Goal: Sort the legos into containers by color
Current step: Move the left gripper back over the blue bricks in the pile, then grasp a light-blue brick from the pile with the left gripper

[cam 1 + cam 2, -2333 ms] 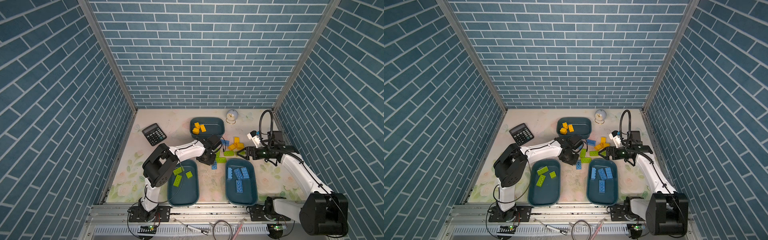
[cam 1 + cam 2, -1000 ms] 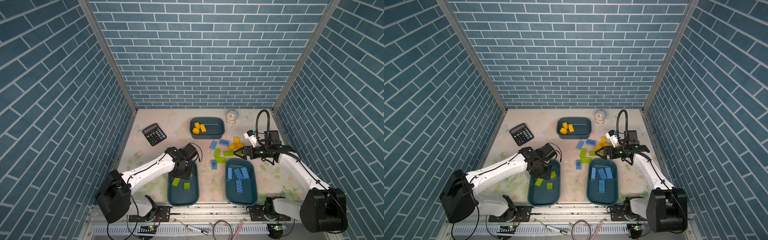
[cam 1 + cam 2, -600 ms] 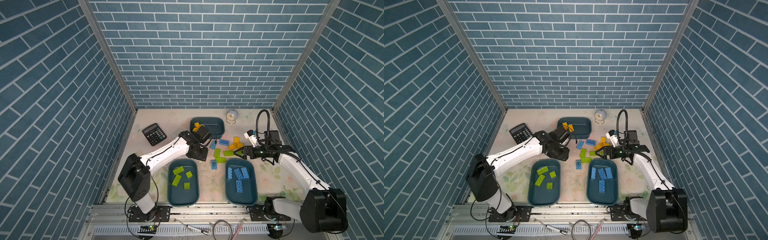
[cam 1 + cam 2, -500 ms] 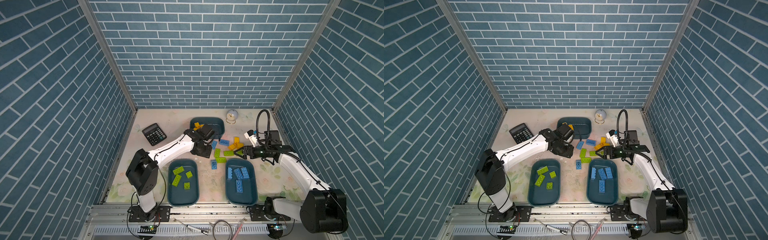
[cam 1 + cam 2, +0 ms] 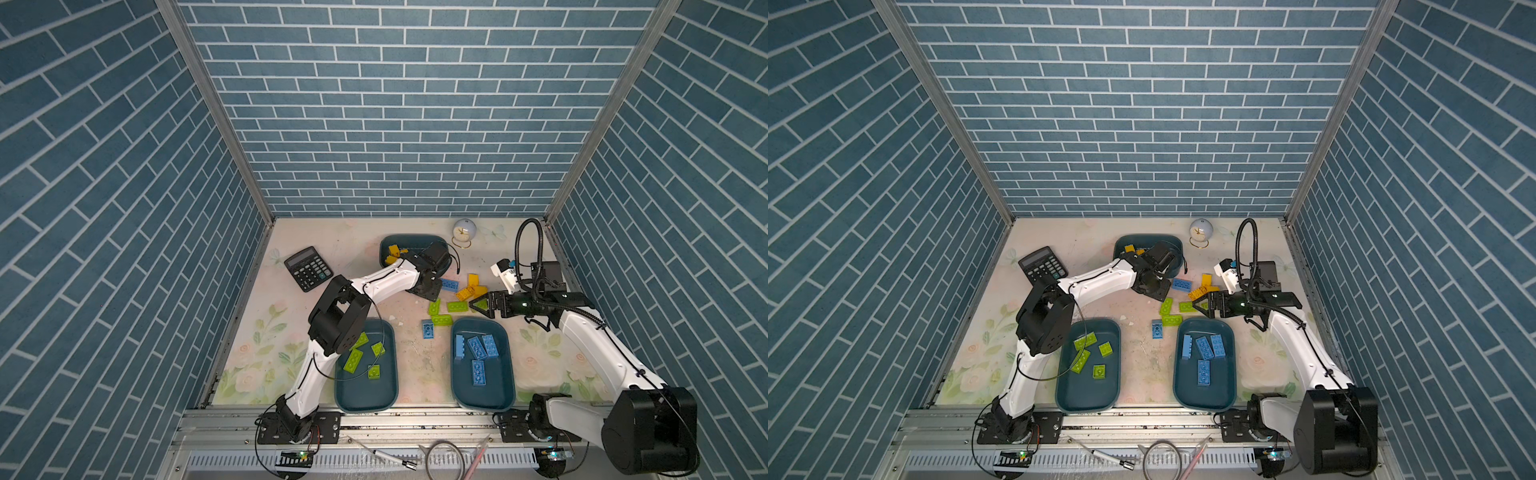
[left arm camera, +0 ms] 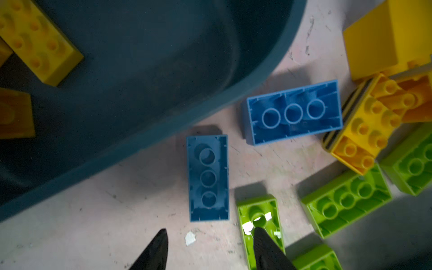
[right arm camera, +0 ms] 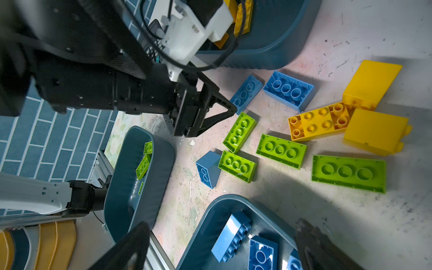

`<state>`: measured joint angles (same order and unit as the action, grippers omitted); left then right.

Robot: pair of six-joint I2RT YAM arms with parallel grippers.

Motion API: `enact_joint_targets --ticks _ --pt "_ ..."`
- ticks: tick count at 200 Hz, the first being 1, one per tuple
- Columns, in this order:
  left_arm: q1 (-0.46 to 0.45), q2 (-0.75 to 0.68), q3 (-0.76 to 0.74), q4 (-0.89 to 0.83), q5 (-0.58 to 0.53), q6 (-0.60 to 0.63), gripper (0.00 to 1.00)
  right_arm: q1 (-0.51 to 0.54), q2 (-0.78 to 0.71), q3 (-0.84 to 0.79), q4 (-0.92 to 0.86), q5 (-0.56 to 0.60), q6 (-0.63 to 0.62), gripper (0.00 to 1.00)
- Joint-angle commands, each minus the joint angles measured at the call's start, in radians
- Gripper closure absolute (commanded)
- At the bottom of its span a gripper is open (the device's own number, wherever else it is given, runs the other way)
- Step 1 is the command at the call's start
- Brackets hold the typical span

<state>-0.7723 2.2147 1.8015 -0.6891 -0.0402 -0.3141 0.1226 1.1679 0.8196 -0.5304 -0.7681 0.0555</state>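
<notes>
Left hand (image 6: 210, 233) | half-spread, empty; gap likely sized for a short side | blue lego (image 6: 208, 177) just ahead of tips, studs down on counter (image 6: 140, 210); green lego (image 6: 259, 210) under one tip | right hand (image 7: 222, 223) wide, empty

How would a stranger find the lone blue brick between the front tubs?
Find the green-filled tub and the blue-filled tub at the front. At the far end of the gap between them lies a blue brick touching a green brick. Its neighbours are green; the other loose blue bricks lie farther back.
</notes>
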Motion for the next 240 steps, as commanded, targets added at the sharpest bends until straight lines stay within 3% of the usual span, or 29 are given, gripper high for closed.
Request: enact_joint_targets --ticks 1,118,146,183,240 --pt "0.011 0.042 0.064 0.013 -0.047 0.033 0.40 0.001 -0.022 -0.019 -0.006 0.013 0.003 0.03" --pt "0.018 0.184 0.172 -0.014 -0.048 0.068 0.45 -0.001 -0.016 0.003 -0.034 0.018 -0.002 0.03" --pt "0.016 0.190 0.158 -0.016 -0.042 0.069 0.56 -0.001 -0.013 0.003 -0.038 0.018 -0.002 0.03" --pt "0.015 0.168 0.127 -0.015 -0.019 0.069 0.73 -0.001 -0.014 0.004 -0.041 0.018 0.000 0.03" --pt "0.007 0.034 0.061 -0.041 0.012 0.047 0.73 -0.001 -0.016 -0.003 -0.039 0.021 0.002 0.03"
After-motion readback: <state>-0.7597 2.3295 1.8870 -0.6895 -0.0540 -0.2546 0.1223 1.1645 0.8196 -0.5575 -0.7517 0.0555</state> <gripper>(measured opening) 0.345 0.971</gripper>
